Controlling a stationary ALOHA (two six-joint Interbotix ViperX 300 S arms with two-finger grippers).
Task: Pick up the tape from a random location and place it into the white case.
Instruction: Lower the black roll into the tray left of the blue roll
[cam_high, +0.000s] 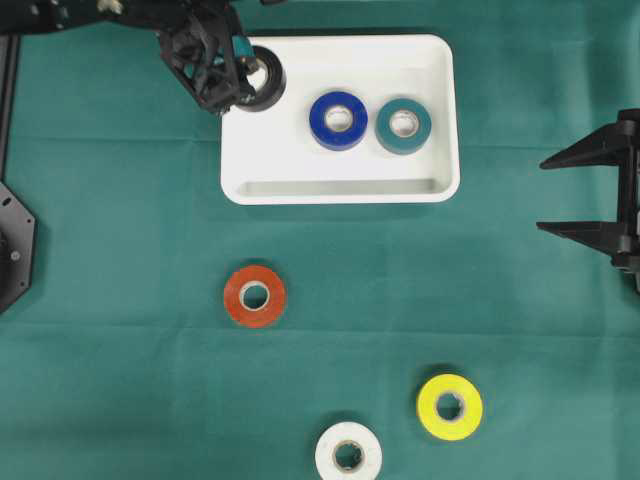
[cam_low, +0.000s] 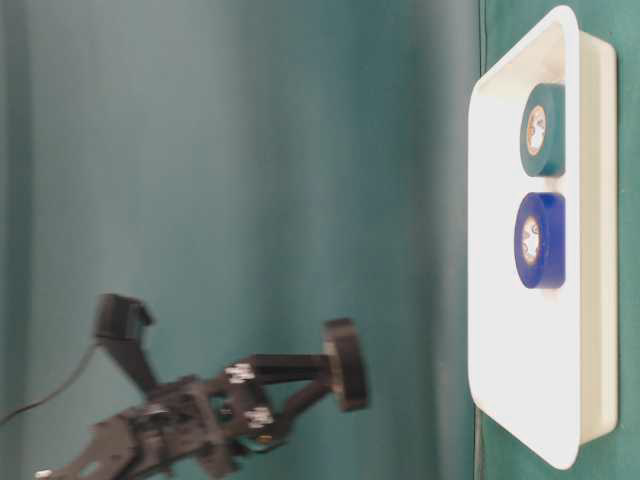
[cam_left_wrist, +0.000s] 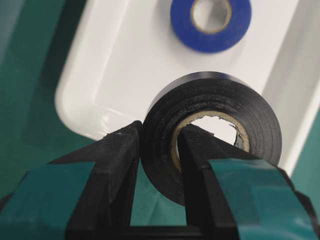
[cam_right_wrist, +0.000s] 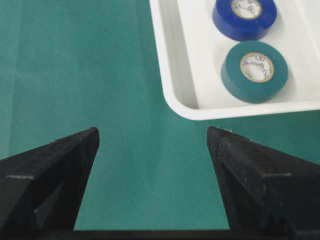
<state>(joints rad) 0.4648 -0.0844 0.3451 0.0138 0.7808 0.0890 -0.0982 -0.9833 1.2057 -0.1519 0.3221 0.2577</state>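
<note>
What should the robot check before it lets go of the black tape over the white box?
1. Grip: the left gripper pinches the black tape through its hole, one finger inside, one outside. Ok.
2. Tape over the white case: it is over the case's back left corner, inside the rim. Ok.
3. Landing spot: the floor near that corner looks bare; the blue tape and teal tape lie apart from it. Ok.
4. Right gripper: open, off to the side. Ok.
5. Height above the case floor: the tape is still well above it.
</note>
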